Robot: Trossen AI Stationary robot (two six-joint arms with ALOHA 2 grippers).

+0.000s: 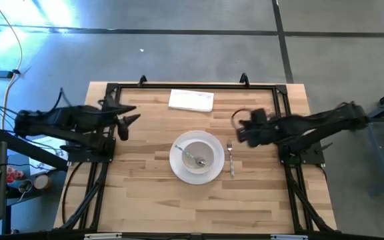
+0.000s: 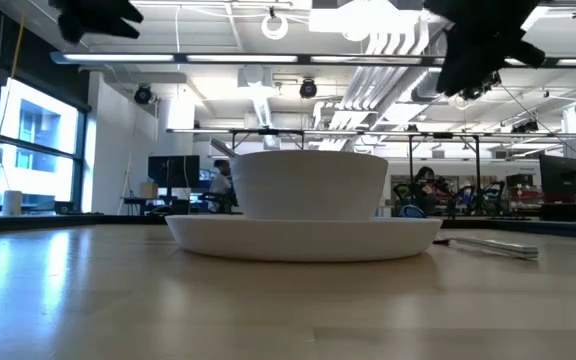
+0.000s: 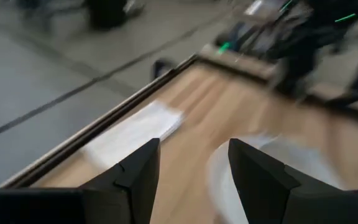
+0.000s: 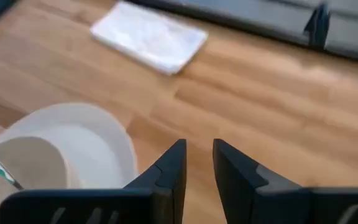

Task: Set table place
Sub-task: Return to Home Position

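Note:
A white round plate (image 1: 179,162) lies at the middle of the plank table (image 1: 145,193). A smaller white bowl (image 1: 204,148) stands on it, and a thin metal spoon (image 1: 191,157) lies inside the bowl. A thin metal fork (image 1: 231,161) lies flat on the wood just right of the plate. The low view shows the bowl (image 2: 308,183), the plate (image 2: 303,235) and the fork (image 2: 493,245). My left gripper (image 1: 133,115) is open and empty, up in the air over the table's left side. My right gripper (image 1: 237,127) hovers right of the plate and above the fork's far end, its fingers a little apart and empty.
A folded white napkin (image 1: 191,100) lies flat near the table's far edge, behind the plate. The black rail frame (image 1: 192,85) runs around the tabletop. Bare wood spreads between the plate and the near edge.

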